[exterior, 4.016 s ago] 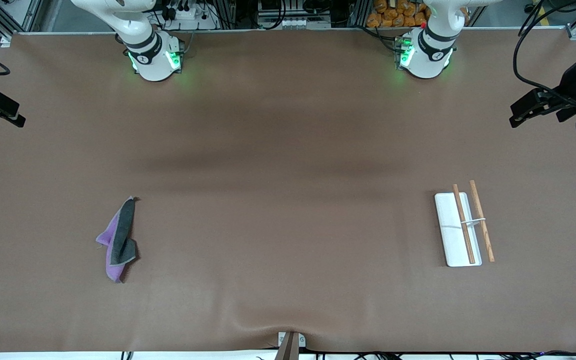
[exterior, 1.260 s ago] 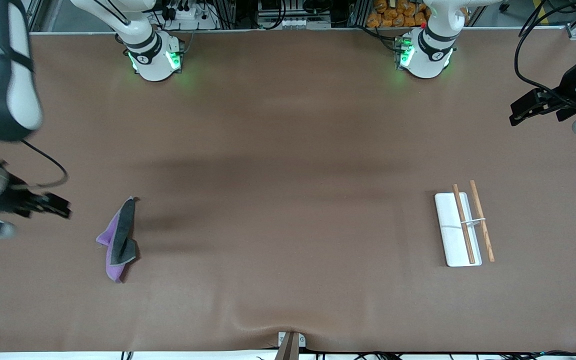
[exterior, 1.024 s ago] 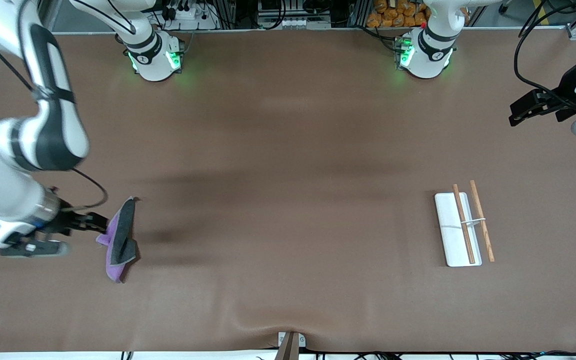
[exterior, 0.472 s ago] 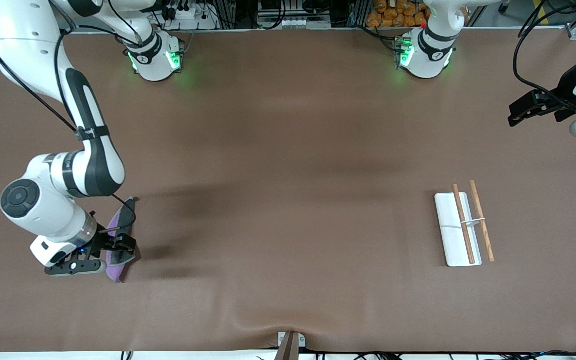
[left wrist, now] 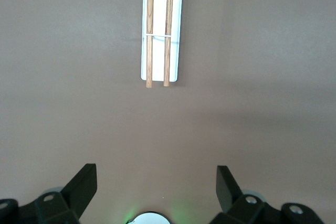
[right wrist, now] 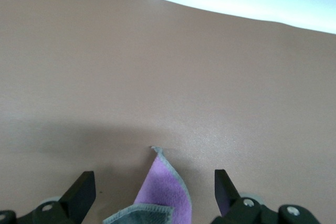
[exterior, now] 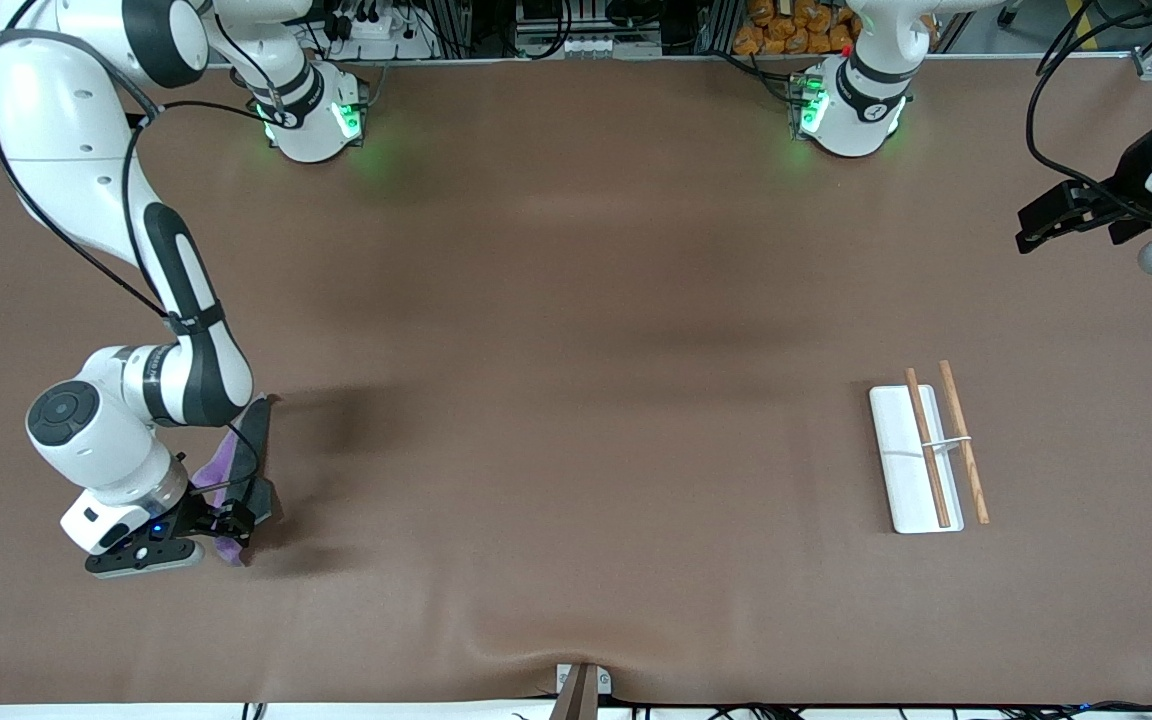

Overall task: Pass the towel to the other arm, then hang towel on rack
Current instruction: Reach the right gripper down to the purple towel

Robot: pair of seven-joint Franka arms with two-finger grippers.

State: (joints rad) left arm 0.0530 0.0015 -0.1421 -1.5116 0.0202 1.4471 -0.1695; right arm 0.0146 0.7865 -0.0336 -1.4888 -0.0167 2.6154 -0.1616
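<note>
The towel (exterior: 248, 455), purple with a dark grey face folded over, lies crumpled on the brown table toward the right arm's end. My right gripper (exterior: 228, 522) is open and low over the towel's end nearer the front camera. In the right wrist view the purple corner (right wrist: 167, 190) lies between the spread fingers (right wrist: 80, 195). The rack (exterior: 921, 456), a white plate with two wooden rods and a silver crossbar, stands upright toward the left arm's end; it also shows in the left wrist view (left wrist: 160, 35). My left gripper (exterior: 1046, 226) is open, raised at the table's edge, and waits.
The brown table mat (exterior: 576, 400) has a raised wrinkle at its front edge (exterior: 581, 660). The arm bases (exterior: 311, 115) stand along the back edge.
My right arm has swung in from the table's end and come down onto the towel's near end. The towel and the left arm have not moved.
</note>
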